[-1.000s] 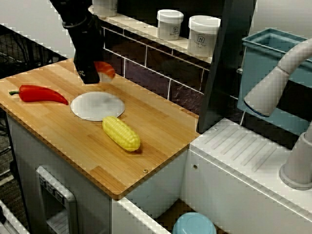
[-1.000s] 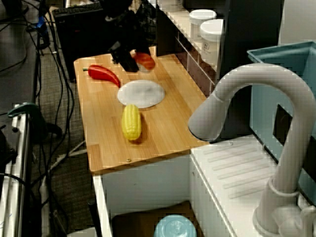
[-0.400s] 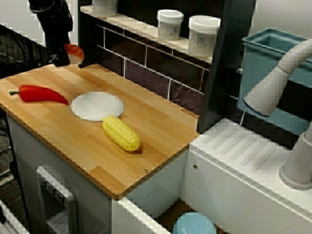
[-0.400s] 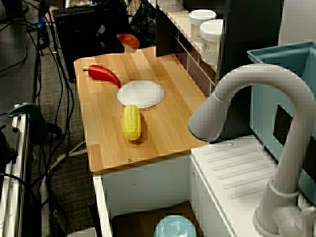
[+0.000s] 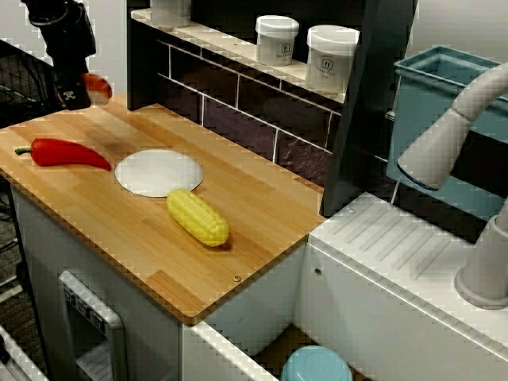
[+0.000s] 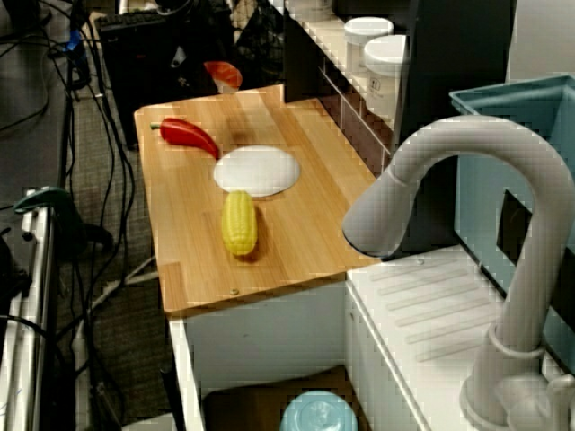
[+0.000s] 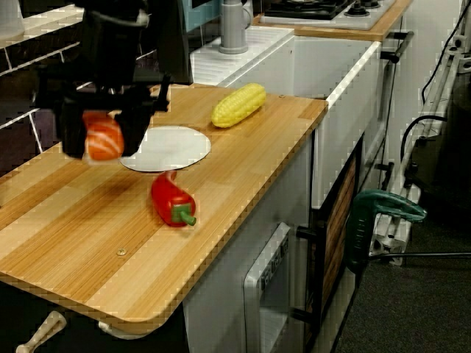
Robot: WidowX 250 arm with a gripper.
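Since a second ago the gripper (image 7: 103, 133) has swung from beside the plate (image 5: 159, 172) to the wooden counter's (image 5: 262, 208) back corner. Its claw clamps a sushi piece (image 7: 103, 144), orange salmon over white rice, held aloft beyond the red pepper (image 5: 67, 152).

Play kitchen (faucet (image 6: 449, 148), stove (image 7: 324, 9))

1. Wooden table (image 5: 262, 222) takes up the left and middle of the side view, with a dark tiled wall (image 5: 238, 107) right behind it.
2. White sink unit (image 5: 381, 270) and grey faucet (image 6: 467, 144) on the right.
3. Dark carpet floor (image 7: 441, 294), lower right of the front view.
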